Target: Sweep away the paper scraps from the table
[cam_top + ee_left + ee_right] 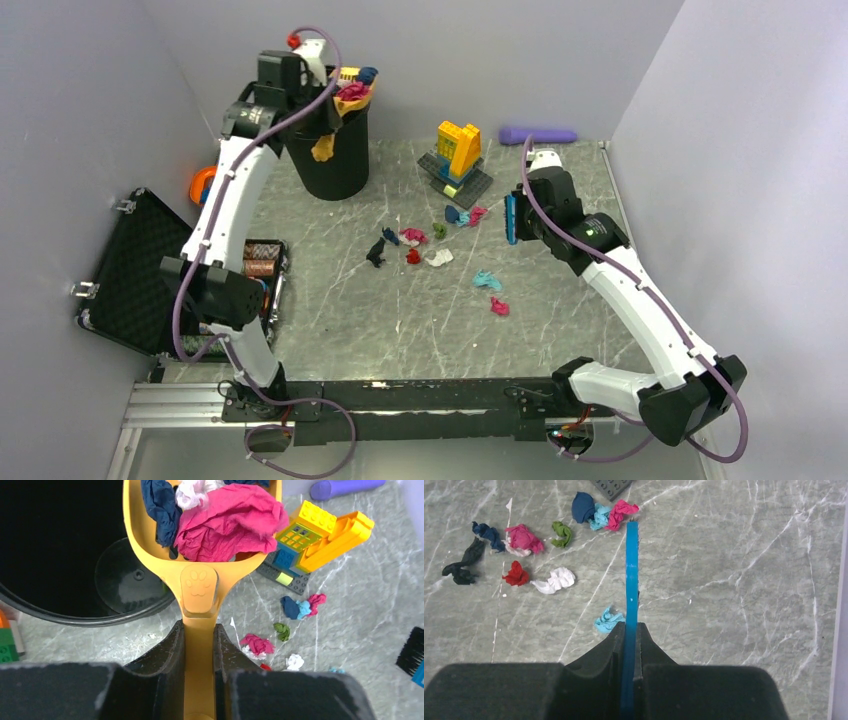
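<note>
Paper scraps (pixel 524 537) lie left of right gripper (pixel 629 630).

One sign shows: a paw print (pixel 199 584). It is pressed into the raised round pad on the handle of the yellow-orange scoop (pixel 200 562). It has one big pad and small toe dots above it, in the same color as the scoop. It sits just ahead of the left tool (pixel 199 627), which pinches the handle.

The toy brick build (pixel 320 530), ahead and to the right of that tool, has a yellow window brick with a grid of little openings. No letters can be made out on the brick.

No words or numbers can be read on the blue brush (pixel 631 570) pinched in the right tool (pixel 629 630).
</note>
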